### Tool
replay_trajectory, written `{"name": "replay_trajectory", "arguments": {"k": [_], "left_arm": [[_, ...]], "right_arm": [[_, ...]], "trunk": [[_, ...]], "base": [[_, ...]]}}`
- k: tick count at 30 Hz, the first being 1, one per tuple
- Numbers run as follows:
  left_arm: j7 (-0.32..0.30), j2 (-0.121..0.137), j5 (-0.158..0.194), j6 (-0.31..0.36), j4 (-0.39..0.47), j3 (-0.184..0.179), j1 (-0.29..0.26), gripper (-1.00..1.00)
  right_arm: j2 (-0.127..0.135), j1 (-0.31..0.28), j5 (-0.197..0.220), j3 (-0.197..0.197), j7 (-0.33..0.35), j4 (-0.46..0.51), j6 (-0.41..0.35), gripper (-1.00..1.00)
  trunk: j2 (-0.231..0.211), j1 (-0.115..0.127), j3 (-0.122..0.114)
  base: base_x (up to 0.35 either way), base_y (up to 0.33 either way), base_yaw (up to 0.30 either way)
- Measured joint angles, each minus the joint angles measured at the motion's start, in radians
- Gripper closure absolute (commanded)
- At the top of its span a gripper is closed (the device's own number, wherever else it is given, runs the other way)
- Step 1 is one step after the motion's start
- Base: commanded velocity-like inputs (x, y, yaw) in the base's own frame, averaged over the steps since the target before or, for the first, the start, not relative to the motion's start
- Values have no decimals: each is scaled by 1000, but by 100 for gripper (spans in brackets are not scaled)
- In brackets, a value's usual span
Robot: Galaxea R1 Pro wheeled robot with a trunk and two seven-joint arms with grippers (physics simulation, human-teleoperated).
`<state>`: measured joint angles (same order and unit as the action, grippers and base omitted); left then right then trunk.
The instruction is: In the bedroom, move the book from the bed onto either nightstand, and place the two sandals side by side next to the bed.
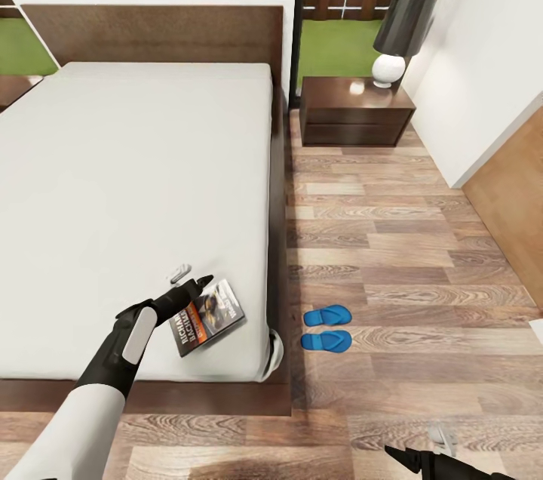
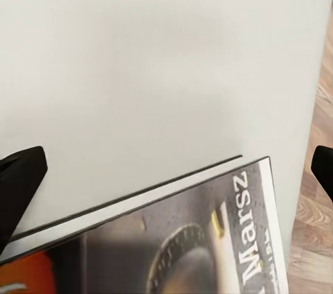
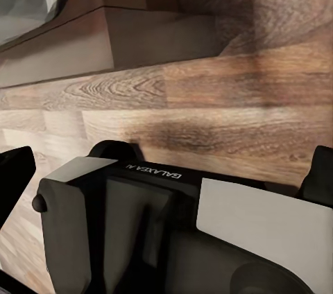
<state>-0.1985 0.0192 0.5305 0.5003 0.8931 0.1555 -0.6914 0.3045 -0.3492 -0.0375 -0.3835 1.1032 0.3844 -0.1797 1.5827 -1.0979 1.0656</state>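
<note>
The book (image 1: 213, 316) lies flat on the pale mattress of the bed (image 1: 136, 163), near its front right corner; its dark cover with white lettering (image 2: 201, 245) shows in the left wrist view. My left gripper (image 1: 192, 278) hovers open over the book's far edge, its fingertips (image 2: 17, 176) spread wide, touching nothing. The two blue sandals (image 1: 326, 315) (image 1: 326, 342) lie side by side on the wooden floor right beside the bed. My right gripper (image 1: 422, 448) hangs low and open above the floor, holding nothing. A dark brown nightstand (image 1: 332, 99) stands right of the headboard.
A lamp (image 1: 403, 31) with a dark shade and white base stands on the right nightstand. Part of another dark cabinet (image 1: 15, 87) shows left of the bed. A white wall and wooden panel (image 1: 513, 201) bound the floor on the right.
</note>
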Motion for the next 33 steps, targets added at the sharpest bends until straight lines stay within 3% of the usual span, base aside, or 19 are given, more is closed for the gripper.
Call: {"name": "replay_trajectory", "arguments": {"k": [33], "left_arm": [[0, -1, -1, -2, 0, -1, 1, -100]], "right_arm": [[0, 0, 0, 0, 0, 0, 0, -100]], "trunk": [[0, 0, 0]], "base": [[-19, 0, 0]]}}
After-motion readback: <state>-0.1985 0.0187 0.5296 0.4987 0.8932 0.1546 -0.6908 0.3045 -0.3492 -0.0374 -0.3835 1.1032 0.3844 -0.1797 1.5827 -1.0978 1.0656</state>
